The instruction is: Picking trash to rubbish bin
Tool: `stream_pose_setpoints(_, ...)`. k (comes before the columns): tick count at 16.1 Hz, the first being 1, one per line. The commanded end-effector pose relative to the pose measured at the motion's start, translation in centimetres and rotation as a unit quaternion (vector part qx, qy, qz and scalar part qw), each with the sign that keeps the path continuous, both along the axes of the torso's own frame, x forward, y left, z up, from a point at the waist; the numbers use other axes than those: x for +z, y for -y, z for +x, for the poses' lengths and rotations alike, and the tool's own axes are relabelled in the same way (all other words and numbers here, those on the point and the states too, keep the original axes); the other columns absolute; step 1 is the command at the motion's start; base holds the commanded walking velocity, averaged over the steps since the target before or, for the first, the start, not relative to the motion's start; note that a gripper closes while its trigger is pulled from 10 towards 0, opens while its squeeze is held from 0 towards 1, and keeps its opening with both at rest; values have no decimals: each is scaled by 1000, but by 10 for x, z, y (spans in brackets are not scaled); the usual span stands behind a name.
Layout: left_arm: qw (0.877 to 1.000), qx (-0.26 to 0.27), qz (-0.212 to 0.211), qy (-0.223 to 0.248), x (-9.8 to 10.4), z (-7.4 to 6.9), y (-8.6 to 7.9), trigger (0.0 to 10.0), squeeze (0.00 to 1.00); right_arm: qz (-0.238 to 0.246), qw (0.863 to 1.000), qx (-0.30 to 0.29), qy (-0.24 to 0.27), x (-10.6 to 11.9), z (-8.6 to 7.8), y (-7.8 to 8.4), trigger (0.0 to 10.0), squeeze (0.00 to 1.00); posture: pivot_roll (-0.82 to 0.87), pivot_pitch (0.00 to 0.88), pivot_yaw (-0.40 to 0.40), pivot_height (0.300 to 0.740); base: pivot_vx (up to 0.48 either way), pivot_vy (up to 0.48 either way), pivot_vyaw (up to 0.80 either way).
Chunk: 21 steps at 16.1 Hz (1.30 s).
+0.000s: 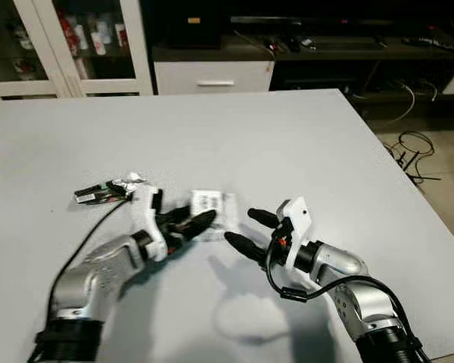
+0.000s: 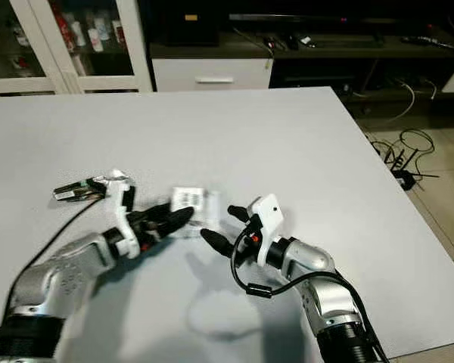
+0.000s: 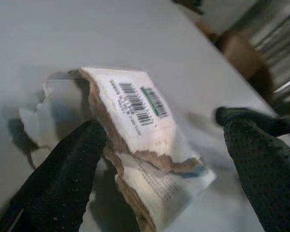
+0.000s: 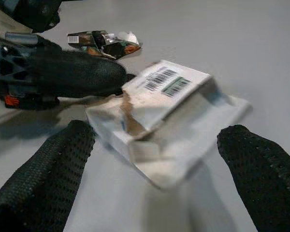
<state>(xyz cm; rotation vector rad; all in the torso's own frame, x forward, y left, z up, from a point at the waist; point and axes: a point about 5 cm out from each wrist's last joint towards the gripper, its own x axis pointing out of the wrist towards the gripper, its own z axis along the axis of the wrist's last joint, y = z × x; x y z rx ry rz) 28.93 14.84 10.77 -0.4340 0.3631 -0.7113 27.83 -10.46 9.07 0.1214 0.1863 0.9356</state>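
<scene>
Your right claw sits lowest in the head views, fingers spread wide, hovering just above the tabletop. Torn white packet lies flat right ahead of its fingertips, between your two claws. It's paper, ragged brown torn edge, barcode label with a green strip facing up. In the right wrist view the packet sits in the gap between the two spread fingers, not touched by either.

Your left claw reaches in from the other side, also open. One finger presses up against the packet's torn edge; the other finger stands off to the far side, apart from it. No grip on the packet yet, it rests on the tabletop.

Second piece of trash: crumpled foil wrapper, shiny with dark print, lies on the tabletop just beyond the left claw's white wrist mount, apart from the packet. Right wrist view shows the wrapper past the left claw's finger.

Beyond the tabletop's far edge: white drawer unit, glass-door cabinet, dark shelf with clutter. Cables on the floor off to the right claw's side.
</scene>
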Motion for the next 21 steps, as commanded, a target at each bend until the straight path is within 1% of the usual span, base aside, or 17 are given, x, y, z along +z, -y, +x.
stream_pose_setpoints(1,999,-32,-16,-5,2,2,13,10000,0,2,1000,-3,2,2,0,2,10000,0,-2,78,-48,740,0,0,0)
stream_pose_setpoints(3,995,-79,-58,-16,6,1,36,10000,0,2,1000,-4,3,3,0,2,10000,0,-9,77,-43,740,0,0,0)
stream_pose_setpoints(4,993,-94,-65,-22,6,0,45,10000,0,3,1000,-4,4,3,1,1,10000,0,-10,76,-42,740,0,0,0)
stream_pose_setpoints(5,992,-109,-54,-27,4,-1,50,10000,0,3,1000,-5,4,3,1,1,10000,0,-11,80,-41,740,0,0,0)
stream_pose_setpoints(6,991,-124,-33,-29,0,-3,57,10000,0,3,1000,-6,4,3,0,1,10000,0,-11,81,-39,740,0,0,0)
stream_pose_setpoints(8,991,-131,-14,-36,-4,-4,61,10000,0,4,1000,-8,4,3,-1,2,10000,0,-13,81,-35,740,0,0,0)
stream_pose_setpoints(11,991,-128,8,-40,-9,-4,61,10000,0,5,1000,-9,3,2,-1,1,10000,0,-12,79,-32,740,0,0,0)
stream_pose_setpoints(12,991,-128,8,-42,-10,-5,60,9098,0,6,1000,-9,3,2,-1,1,10000,0,-11,80,-31,740,0,0,0)
stream_pose_setpoints(13,991,-126,10,-44,-11,-5,60,4784,0,6,1000,-10,3,2,-1,1,10000,0,-11,79,-31,740,0,0,0)
stream_pose_setpoints(14,992,-117,12,-43,-12,-3,57,0,0,6,1000,-12,3,3,-1,1,10000,0,-12,80,-32,740,0,0,0)
stream_pose_setpoints(17,993,-108,14,-40,-12,-2,52,0,0,3,1000,-17,5,3,1,5,10000,0,-11,79,-33,740,0,0,0)
stream_pose_setpoints(19,994,-98,16,-37,-11,0,47,0,0,-8,1000,-29,8,2,3,10,10000,0,-13,78,-35,740,0,0,0)
stream_pose_setpoints(20,995,-94,18,-37,-11,0,46,10000,0,-32,998,-59,11,-1,8,17,10000,0,-15,77,-34,740,0,0,0)
stream_pose_setpoints(21,995,-91,19,-37,-11,1,45,10000,0,-67,993,-95,12,-7,13,25,10000,0,-15,76,-34,740,0,0,0)
